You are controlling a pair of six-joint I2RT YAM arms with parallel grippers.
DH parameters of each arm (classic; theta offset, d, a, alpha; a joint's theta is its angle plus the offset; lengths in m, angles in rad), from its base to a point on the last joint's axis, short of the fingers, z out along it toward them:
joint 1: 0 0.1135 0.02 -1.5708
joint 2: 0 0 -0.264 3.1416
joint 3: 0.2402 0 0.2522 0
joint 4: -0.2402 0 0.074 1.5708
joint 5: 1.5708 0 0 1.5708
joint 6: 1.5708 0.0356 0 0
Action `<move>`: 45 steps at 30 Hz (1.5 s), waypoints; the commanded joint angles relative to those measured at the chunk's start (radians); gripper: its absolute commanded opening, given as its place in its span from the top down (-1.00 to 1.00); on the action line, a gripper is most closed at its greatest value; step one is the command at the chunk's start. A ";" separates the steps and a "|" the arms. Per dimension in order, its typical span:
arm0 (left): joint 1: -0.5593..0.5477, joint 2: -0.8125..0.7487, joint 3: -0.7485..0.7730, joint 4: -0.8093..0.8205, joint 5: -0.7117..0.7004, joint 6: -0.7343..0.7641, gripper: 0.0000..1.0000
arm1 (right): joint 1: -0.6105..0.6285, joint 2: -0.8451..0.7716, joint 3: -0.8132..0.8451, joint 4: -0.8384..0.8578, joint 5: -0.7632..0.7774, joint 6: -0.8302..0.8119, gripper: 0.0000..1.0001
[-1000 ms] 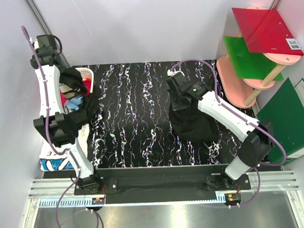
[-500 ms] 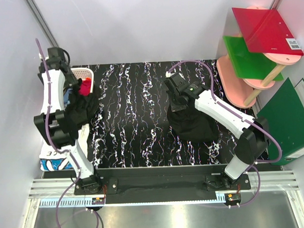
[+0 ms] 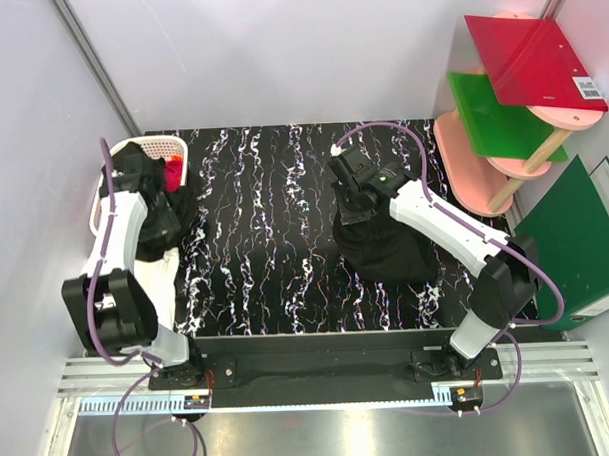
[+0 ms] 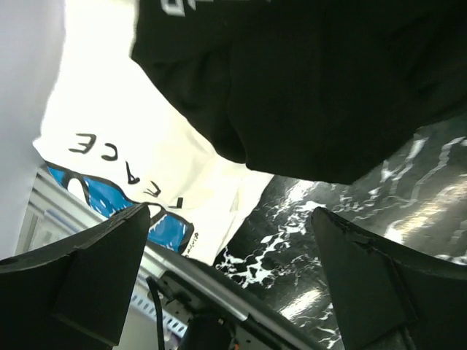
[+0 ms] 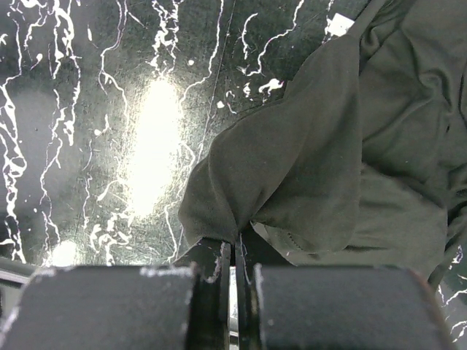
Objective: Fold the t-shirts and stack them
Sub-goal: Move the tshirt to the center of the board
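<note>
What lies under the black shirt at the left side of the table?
A white shirt with black letters and a blue print shows beneath the black shirt. The rest of the white shirt is covered, so its full extent cannot be seen.

Overhead, light is bright and even, detail crisp, shadows soft. At the left wrist the white t-shirt (image 4: 131,124) burns out toward 10 o'clock, and the left gripper (image 4: 230,213) blurs at 7 and 4 o'clock. At the right wrist, glare whitens the glossy table (image 5: 155,138) at 9 o'clock; the right gripper (image 5: 235,251) at 6 o'clock is unfocused.
</note>
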 commanded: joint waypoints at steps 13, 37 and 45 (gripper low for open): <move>-0.005 0.323 0.184 0.001 -0.025 -0.007 1.00 | 0.002 -0.059 -0.024 0.016 -0.007 0.010 1.00; 0.020 0.177 0.478 0.121 -0.373 -0.099 1.00 | 0.002 -0.025 -0.016 0.016 -0.041 -0.013 1.00; 0.079 0.511 0.939 0.038 -0.251 -0.058 1.00 | 0.002 -0.046 -0.044 0.016 -0.039 0.002 1.00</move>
